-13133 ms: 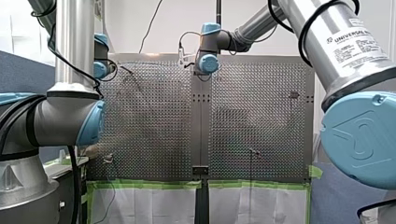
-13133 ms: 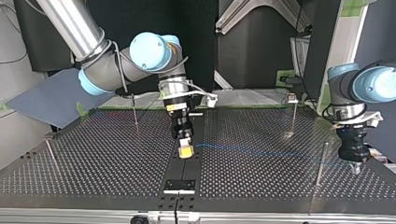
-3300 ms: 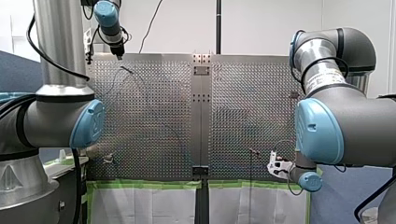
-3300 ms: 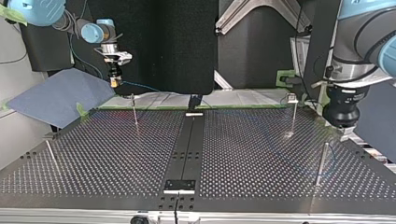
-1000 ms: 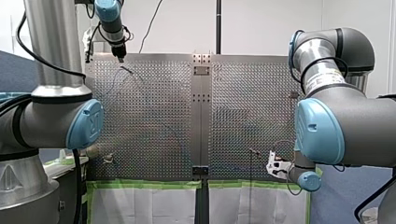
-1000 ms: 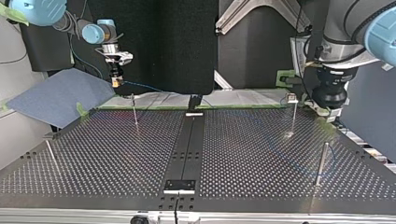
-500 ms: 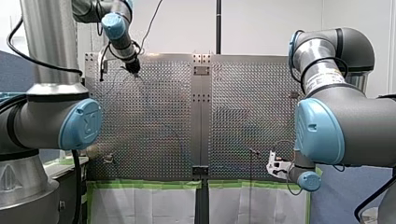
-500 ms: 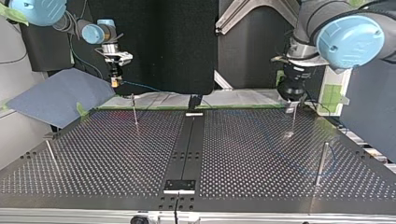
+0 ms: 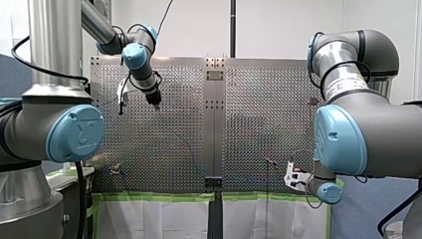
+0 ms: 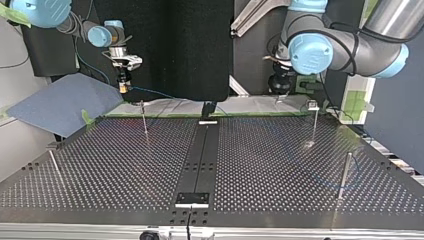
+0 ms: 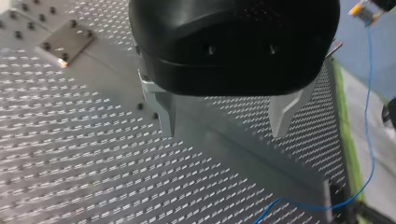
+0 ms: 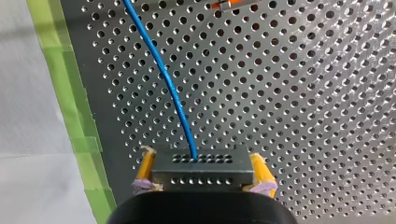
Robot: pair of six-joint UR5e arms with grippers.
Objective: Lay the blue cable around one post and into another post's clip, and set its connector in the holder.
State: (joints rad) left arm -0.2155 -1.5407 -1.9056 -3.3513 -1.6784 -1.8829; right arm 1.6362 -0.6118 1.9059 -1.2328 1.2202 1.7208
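Top view, near edge first: a plain post [image 10: 344, 172] stands on the perforated table [image 10: 125, 165] at four o'clock from centre, and a faint run of the blue cable [image 12: 164, 77] curves by its base; contact cannot be confirmed. Farther back, at two o'clock, stands the clip post [image 10: 314, 120]. At the far edge, at one o'clock, my left gripper [image 11: 224, 130] hangs spread wide, empty. At eleven o'clock my right gripper [image 12: 201, 161] clamps the connector [image 12: 201, 171] between yellow pads.
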